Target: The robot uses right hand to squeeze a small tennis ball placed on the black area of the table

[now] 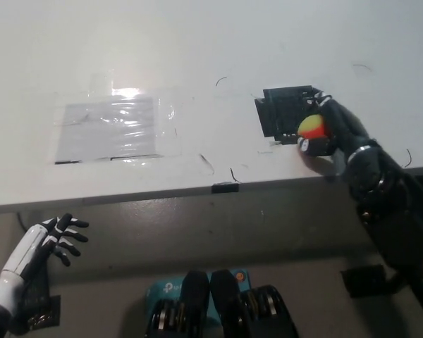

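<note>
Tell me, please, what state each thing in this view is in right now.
Tennis ball: on the table at the black area's edge, gripped.
Right hand: shut on the ball.
Left hand: open, resting below the table edge.
Black area: flat, partly covered.
Clear plastic sheet: lying flat, wrinkled.

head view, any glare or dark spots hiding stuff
Head view: bright glare on the clear plastic sheet; the black right hand blends into the black patch, covering much of the tennis ball; left hand sits dim below the table edge.
</note>
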Available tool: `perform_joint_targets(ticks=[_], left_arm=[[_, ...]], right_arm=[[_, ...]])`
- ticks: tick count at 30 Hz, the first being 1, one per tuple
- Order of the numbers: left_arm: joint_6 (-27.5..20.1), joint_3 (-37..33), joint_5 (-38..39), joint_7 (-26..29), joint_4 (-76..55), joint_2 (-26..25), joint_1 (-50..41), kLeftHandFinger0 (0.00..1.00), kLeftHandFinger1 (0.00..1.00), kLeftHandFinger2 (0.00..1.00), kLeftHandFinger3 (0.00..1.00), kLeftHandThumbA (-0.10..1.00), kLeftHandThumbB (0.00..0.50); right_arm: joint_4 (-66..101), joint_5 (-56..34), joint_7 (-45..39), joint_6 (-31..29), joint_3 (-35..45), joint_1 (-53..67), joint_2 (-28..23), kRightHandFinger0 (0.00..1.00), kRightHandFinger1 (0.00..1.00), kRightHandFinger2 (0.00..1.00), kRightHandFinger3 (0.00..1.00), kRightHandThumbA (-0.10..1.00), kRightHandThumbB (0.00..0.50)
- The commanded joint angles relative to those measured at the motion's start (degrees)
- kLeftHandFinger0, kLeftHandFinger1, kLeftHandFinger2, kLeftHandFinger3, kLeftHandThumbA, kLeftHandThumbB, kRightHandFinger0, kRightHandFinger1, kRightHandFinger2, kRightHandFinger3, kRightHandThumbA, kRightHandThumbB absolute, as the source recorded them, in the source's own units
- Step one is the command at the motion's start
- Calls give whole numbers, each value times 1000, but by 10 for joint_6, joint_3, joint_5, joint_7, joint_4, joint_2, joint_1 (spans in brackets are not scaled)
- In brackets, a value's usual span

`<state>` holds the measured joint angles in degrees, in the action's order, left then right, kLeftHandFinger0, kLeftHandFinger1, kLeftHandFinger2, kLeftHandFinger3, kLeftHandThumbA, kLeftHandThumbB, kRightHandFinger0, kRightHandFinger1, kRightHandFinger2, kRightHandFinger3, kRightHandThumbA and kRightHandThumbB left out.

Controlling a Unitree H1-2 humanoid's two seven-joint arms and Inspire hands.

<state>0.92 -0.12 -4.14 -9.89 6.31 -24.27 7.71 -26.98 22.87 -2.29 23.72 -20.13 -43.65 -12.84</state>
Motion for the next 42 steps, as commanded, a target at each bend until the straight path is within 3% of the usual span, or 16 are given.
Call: perform_joint_targets(ticks=[1,8,14,17,19,20,23,25,27,28,29,31,35,38,40,42], left_arm=[[6,7,6,-7,-25,-6,19,390,448,540,649,993,86],[-8,9,7,-13,-12,-12,41,440,481,575,669,994,76],[-14,6,-6,-10,-2,-13,50,423,471,571,666,999,67],[-23,6,-6,-10,8,-16,59,417,465,561,662,1000,74],[-17,12,5,-13,10,-14,65,425,470,547,642,1000,105],[-16,11,4,-14,10,-15,65,436,477,552,655,1000,112],[-21,8,-4,-14,15,-18,72,444,486,572,666,1000,116],[-19,6,-7,-14,15,-18,75,436,478,566,664,1000,117],[-24,7,-7,-14,21,-18,77,411,460,547,644,1000,115],[-25,6,-8,-14,21,-18,76,406,457,544,640,1000,114],[-28,7,-6,-14,22,-17,75,392,448,536,630,1000,115],[-31,7,-6,-14,23,-17,75,381,441,532,627,1000,120],[-34,9,-3,-15,25,-16,74,386,444,531,623,1000,115],[-42,8,-4,-16,23,-18,60,386,440,524,623,1000,134],[-36,12,0,-15,19,-15,51,382,435,517,619,1000,133],[-31,13,-1,-14,12,-16,44,382,434,516,621,1000,117]], right_arm=[[-10,18,30,-41,7,-31,8,1000,1000,1000,1000,586,500],[-86,-7,8,-96,17,-14,13,1000,1000,1000,1000,426,439],[-119,5,-66,-108,-17,1,-18,1000,1000,1000,1000,338,246],[-128,24,-70,-128,-41,6,-33,967,1000,1000,1000,74,100],[-126,43,-78,-129,-65,7,-49,702,934,1000,1000,-96,23],[-131,62,-71,-132,-84,7,-55,505,669,863,1000,-100,1],[-141,105,-43,-161,-127,9,-67,247,396,589,1000,-100,0],[-152,121,-32,-166,-147,6,-67,278,524,638,1000,-100,0],[-151,145,-13,-156,-164,4,-65,160,416,474,568,-100,0],[-151,149,-7,-155,-167,6,-64,111,398,442,467,-100,0],[-154,160,59,-190,-165,14,-62,56,301,318,581,-100,0],[-167,162,130,-233,-154,22,-55,0,207,210,372,-100,0],[-178,133,195,-293,-112,33,-42,0,207,352,57,-100,0],[-173,104,238,-338,-66,54,-27,0,277,622,58,-100,18],[-162,71,268,-378,-19,64,-11,0,235,601,41,-100,28],[-148,55,284,-395,16,69,0,0,151,534,241,-100,43]])
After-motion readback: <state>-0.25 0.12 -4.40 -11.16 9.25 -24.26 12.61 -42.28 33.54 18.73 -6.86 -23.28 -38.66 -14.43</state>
